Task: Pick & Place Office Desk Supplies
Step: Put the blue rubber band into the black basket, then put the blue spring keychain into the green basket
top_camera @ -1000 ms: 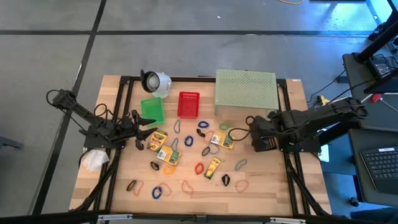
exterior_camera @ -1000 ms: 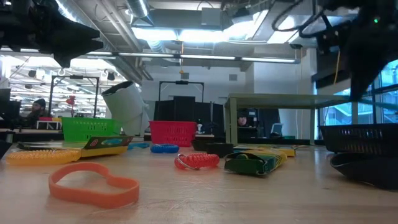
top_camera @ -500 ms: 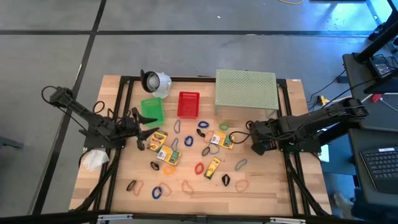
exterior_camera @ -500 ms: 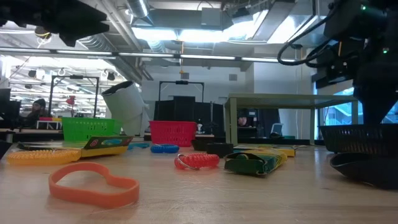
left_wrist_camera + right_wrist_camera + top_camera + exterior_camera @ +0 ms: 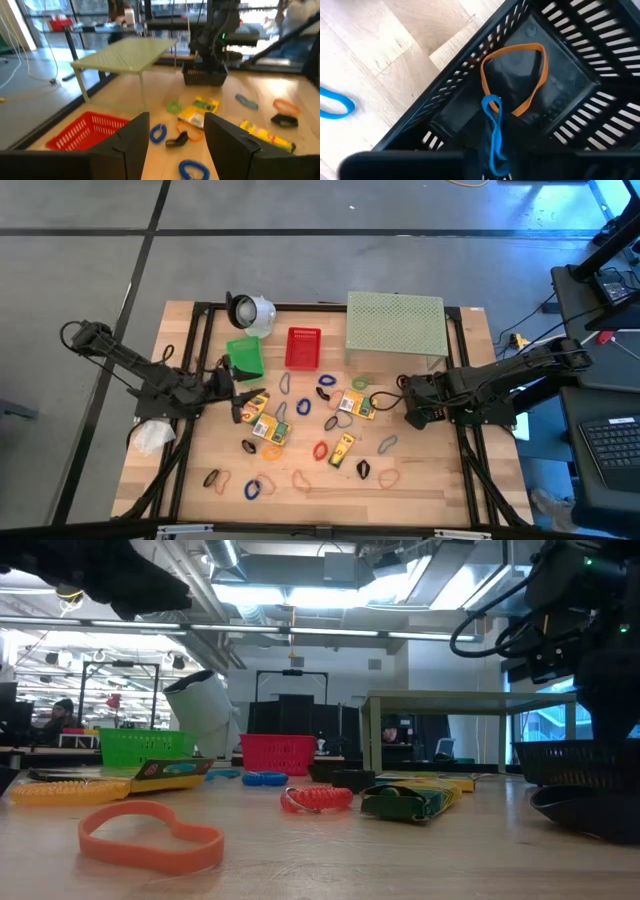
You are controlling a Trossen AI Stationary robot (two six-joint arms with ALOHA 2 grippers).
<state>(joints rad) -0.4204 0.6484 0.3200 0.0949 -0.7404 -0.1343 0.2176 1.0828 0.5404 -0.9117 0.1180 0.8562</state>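
Observation:
Yellow-and-green crayon boxes (image 5: 258, 404) (image 5: 342, 448) and thin rubber bands (image 5: 322, 449) in several colours lie flat on the wooden table (image 5: 430, 480). My left gripper (image 5: 172, 145) hovers open and empty above the table's left part, near one crayon box. My right gripper (image 5: 492, 161) points down into a black slatted basket (image 5: 580, 75) at the table's right and is opening to let go of a blue rubber band (image 5: 493, 127). An orange rubber band (image 5: 520, 75) lies on the basket's floor. My right gripper is letting go of the blue rubber band at its upper end (image 5: 495, 152), coming from above and pointing down. The band hangs stretched long and narrow below the fingers, inside the basket. Its lower loop (image 5: 490, 104) reaches down by the orange band. The fingertips hide the release itself.
At the far side stand a pale green perforated shelf (image 5: 395, 325), a red basket (image 5: 303, 347), a green basket (image 5: 245, 358) and a white round object (image 5: 250, 312). A crumpled white thing (image 5: 152, 437) lies at the left edge. The near strip of table holds few things.
My right gripper has gone down into the black basket with the blue band. My left gripper has gone a little toward the table's right, staying open.

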